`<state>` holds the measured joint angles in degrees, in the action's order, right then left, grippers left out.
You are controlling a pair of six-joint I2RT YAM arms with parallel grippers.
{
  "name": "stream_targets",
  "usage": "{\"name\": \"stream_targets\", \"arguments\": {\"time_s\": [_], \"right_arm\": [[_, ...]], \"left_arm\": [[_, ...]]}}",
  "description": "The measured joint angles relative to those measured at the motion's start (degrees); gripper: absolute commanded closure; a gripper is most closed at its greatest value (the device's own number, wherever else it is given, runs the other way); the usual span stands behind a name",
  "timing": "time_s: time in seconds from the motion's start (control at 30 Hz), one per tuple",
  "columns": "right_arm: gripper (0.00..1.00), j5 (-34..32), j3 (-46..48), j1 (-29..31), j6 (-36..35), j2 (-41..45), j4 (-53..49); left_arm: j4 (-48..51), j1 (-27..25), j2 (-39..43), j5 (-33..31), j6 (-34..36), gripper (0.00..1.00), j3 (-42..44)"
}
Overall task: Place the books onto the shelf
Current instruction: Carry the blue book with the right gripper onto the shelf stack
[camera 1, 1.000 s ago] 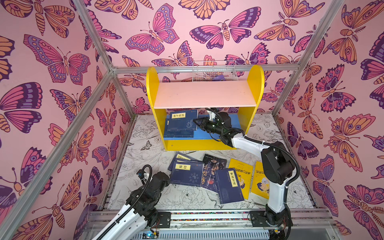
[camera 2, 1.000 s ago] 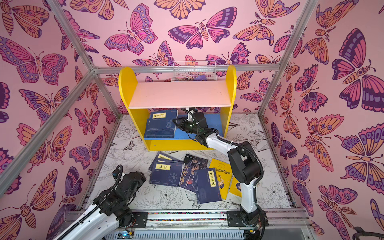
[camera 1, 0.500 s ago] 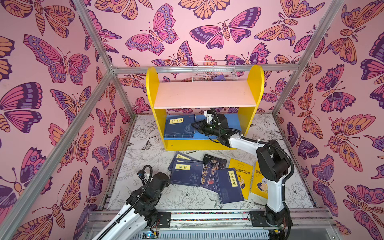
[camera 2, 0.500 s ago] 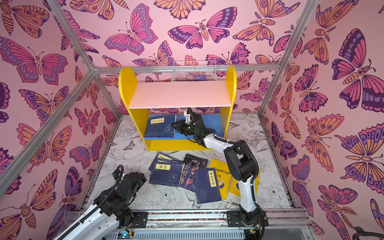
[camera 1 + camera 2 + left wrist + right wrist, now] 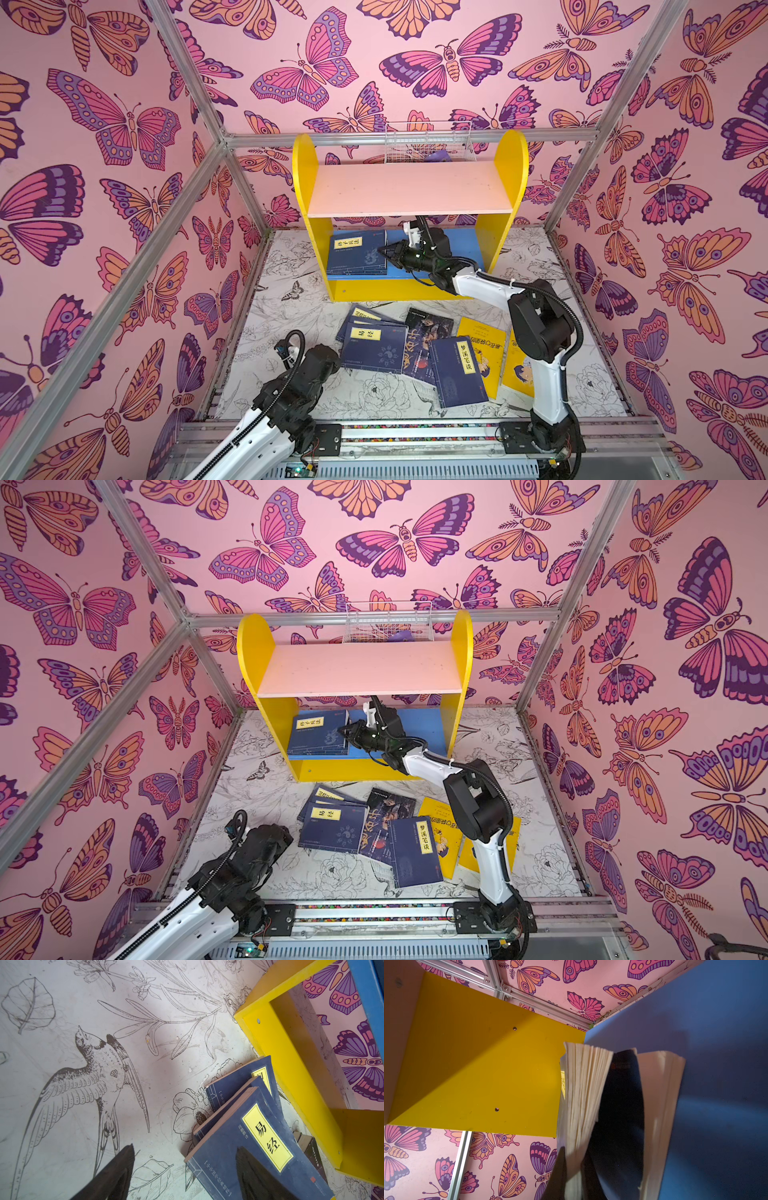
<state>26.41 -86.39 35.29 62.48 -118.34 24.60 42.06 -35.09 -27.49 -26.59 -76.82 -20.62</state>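
Note:
The shelf [image 5: 409, 189] has yellow side panels, a pink upper board and a blue lower board [image 5: 467, 249]. Navy books [image 5: 357, 253] lie stacked at the left end of the lower board. My right gripper [image 5: 388, 254] reaches under the pink board and is shut on the page edge of the top navy book [image 5: 583, 1088], which is raised slightly off the one beneath. Several more books lie on the floor: navy ones [image 5: 376, 347], a dark one [image 5: 424, 340], yellow ones [image 5: 484, 353]. My left gripper [image 5: 185, 1169] hangs open just above the floor, one finger [image 5: 249, 1169] over a navy book [image 5: 239, 1147].
A white wire basket [image 5: 428, 141] hangs behind the shelf's top. Aluminium frame bars [image 5: 232, 166] and butterfly-print walls close in the cell. The floor books lie close to the shelf's yellow front edge [image 5: 291, 1068]. A metal rail [image 5: 415, 432] runs along the front.
My right gripper has moved a little left and down inside the shelf with the navy book, which now lies flatter on the stack. The left arm has not moved.

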Motion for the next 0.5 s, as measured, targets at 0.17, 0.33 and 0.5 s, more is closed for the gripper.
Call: {"name": "stream_targets", "arguments": {"time_s": [0.17,0.33,0.5], "right_arm": [[1.0,-2.1,-0.1,0.4,-1.4,0.0,-1.7],[1.0,-3.4,-0.1,0.7,-2.0,0.0,-2.1],[0.97,-4.6,0.0,0.9,-2.5,0.0,-2.2]], "left_arm": [[0.0,0.0,0.0,0.0,0.0,0.21,0.0],[0.0,0.0,0.0,0.0,0.0,0.21,0.0],[0.0,0.0,0.0,0.1,0.0,0.21,0.0]]}}
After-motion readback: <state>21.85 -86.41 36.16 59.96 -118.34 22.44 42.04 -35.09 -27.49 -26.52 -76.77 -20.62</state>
